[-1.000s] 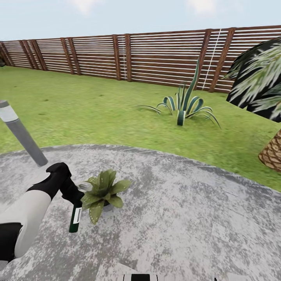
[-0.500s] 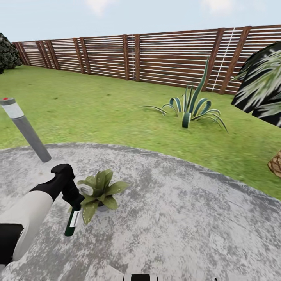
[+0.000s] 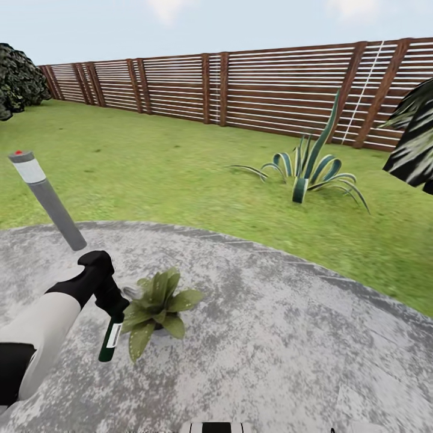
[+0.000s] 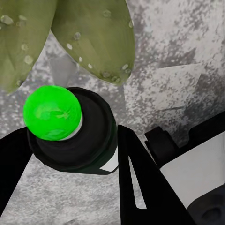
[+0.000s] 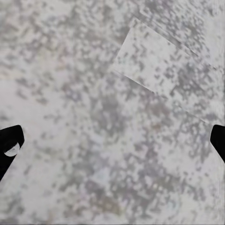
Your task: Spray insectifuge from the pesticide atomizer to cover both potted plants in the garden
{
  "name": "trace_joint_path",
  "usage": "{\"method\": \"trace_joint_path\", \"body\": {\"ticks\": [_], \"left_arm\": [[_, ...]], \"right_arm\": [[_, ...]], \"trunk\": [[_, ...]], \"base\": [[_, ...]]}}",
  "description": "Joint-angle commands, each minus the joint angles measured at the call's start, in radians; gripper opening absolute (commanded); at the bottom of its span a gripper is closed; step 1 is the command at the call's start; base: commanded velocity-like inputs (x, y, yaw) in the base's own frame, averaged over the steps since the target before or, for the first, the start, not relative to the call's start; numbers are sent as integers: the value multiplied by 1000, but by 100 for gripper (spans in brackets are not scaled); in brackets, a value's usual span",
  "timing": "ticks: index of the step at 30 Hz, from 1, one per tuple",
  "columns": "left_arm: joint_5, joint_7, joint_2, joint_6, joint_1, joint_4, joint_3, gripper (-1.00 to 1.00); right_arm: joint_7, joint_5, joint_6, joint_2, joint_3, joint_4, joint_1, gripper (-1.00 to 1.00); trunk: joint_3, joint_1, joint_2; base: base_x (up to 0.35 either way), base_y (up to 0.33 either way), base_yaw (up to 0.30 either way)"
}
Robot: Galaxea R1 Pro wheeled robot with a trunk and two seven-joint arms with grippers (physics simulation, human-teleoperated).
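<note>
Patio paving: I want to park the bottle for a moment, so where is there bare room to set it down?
The patio lies bare from the potted plant across toward the lawn. It is crowded by the plant, where the left gripper holds the pesticide atomizer, with the bollard lamp behind.

Ahead of me a round, mottled grey paved patio [image 3: 282, 355] met a green lawn [image 3: 180, 174], closed off by a brown horizontal-slat wooden fence [image 3: 264, 90] under a pale, cloudy sky. A striped agave [image 3: 313, 168] grew on the grass near the fence, with a dark bush [image 3: 18, 78] at the far left. A grey bollard lamp [image 3: 48, 201] leaned at the patio's edge.
</note>
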Motion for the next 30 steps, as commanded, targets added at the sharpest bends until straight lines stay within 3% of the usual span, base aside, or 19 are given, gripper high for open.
{"method": "trace_joint_path", "body": {"ticks": [1,3,8,13,21,30], "left_arm": [[-7,-10,1,9,-2,-1,-5,-100],[-22,-10,1,-5,-5,-2,-5,-100],[-111,-10,-2,-9,-6,-2,-4,-100],[-118,-10,-23,-32,-9,-4,-21,-100],[-137,-10,-17,-76,-53,-14,-63,-100],[-137,-10,-54,-126,-56,-15,-113,-100]], "right_arm": [[-2,10,-3,0,-6,1,-1,100],[-2,10,-3,0,-7,1,-1,100],[0,13,-3,-6,-6,2,-1,100],[2,15,-15,10,-5,4,-1,100],[2,15,1,26,-5,-3,-1,100],[2,15,0,28,-5,-3,-1,100]], "trunk": [[-1,0,0],[-1,0,0],[-1,0,0],[-1,0,0],[-1,0,0],[-1,0,0]], "base": [[1,0,252],[0,0,268],[190,0,85],[64,0,1],[0,0,0],[0,0,35]]}}
